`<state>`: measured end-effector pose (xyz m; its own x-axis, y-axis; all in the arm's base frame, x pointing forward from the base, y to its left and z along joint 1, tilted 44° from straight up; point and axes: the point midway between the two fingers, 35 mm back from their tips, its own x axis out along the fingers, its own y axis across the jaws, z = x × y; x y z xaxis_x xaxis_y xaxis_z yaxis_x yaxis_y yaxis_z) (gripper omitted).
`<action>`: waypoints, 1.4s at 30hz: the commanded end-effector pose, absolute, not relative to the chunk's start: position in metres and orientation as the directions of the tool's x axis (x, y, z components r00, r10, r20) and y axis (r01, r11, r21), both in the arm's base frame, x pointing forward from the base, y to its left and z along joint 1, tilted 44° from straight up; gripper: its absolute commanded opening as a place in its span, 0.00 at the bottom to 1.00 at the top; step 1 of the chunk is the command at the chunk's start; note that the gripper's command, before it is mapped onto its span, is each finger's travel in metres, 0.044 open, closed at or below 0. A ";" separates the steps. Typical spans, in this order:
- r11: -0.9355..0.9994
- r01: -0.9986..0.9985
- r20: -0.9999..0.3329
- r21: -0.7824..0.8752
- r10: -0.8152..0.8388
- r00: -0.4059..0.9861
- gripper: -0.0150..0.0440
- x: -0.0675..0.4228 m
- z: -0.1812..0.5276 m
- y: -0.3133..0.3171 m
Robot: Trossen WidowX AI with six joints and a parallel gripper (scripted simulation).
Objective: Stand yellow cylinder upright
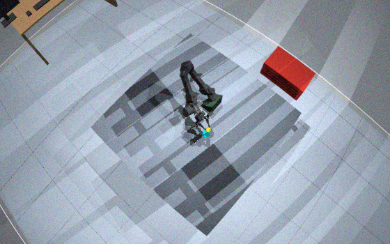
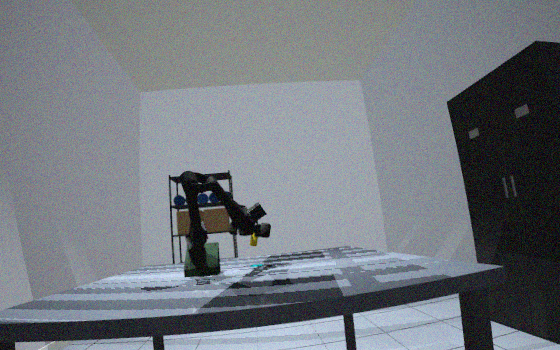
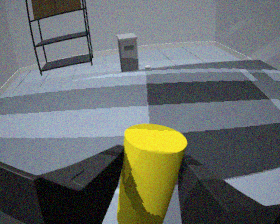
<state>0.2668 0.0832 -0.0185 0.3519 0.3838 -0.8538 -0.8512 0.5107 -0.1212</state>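
The yellow tall cylinder (image 1: 208, 130) (image 2: 253, 240) (image 3: 150, 175) is held in the air, close to upright with a slight lean in the exterior view. My gripper (image 1: 207, 127) (image 2: 255, 233) (image 3: 152, 157) is shut on it, one dark finger on each side in the wrist view. The cyan circle (image 1: 205, 134) (image 2: 256, 266) lies flat on the table below, with a visible gap under the cylinder in the exterior view. From above, the cylinder overlaps one edge of the circle. The circle is not visible in the wrist view.
A green block (image 1: 213, 102) (image 2: 211, 260) sits at the arm's base on the striped table (image 2: 294, 295). Dark shadows of the arm fall beside the circle. A red cabinet (image 1: 287, 71), a black cabinet (image 2: 524, 150) and a shelf rack (image 3: 63, 38) stand away from the table.
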 end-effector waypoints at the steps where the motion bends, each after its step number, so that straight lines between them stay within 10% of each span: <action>1: 0.500 -0.856 -0.839 -0.132 0.403 0.365 0.43 0.264 -0.017 0.084; 42: 0.446 -0.847 -0.696 -0.290 0.509 0.507 0.43 0.255 0.002 0.080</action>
